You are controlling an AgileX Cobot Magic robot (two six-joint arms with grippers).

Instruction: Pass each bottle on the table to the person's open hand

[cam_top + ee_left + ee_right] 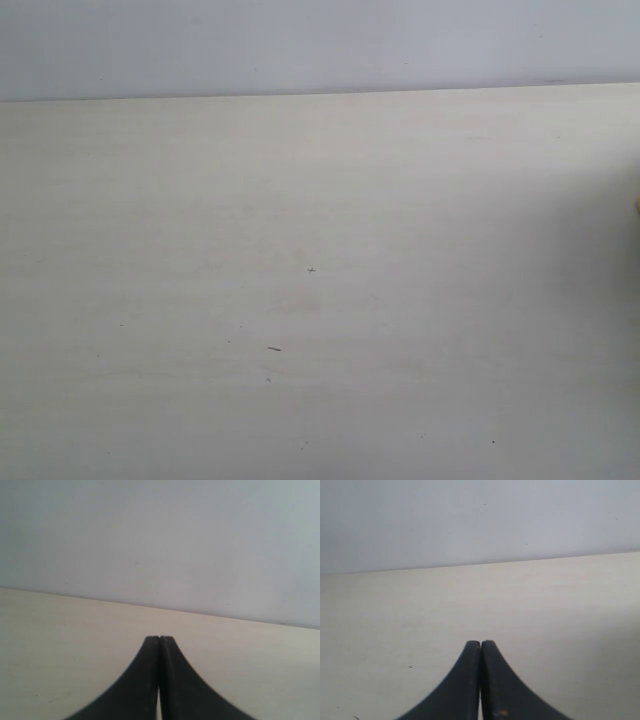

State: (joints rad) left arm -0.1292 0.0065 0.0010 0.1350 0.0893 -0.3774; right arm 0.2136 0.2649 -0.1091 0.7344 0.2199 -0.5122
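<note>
No bottles and no hand show in any view. The pale beige table point(300, 200) fills the exterior view, and neither arm appears there. In the left wrist view my left gripper point(159, 638) hangs over the table point(70, 630) with its two black fingers pressed together and nothing between them. My right gripper point(480, 642) is likewise shut and empty above the table point(420, 605). A tiny yellowish sliver point(637, 205) sits at the right edge of the exterior view, too small to identify.
A plain grey-white wall point(300, 45) rises behind the table's far edge point(320, 93). A few small dark marks point(274, 348) dot the tabletop. A soft shadow darkens the right side of the table point(590, 300).
</note>
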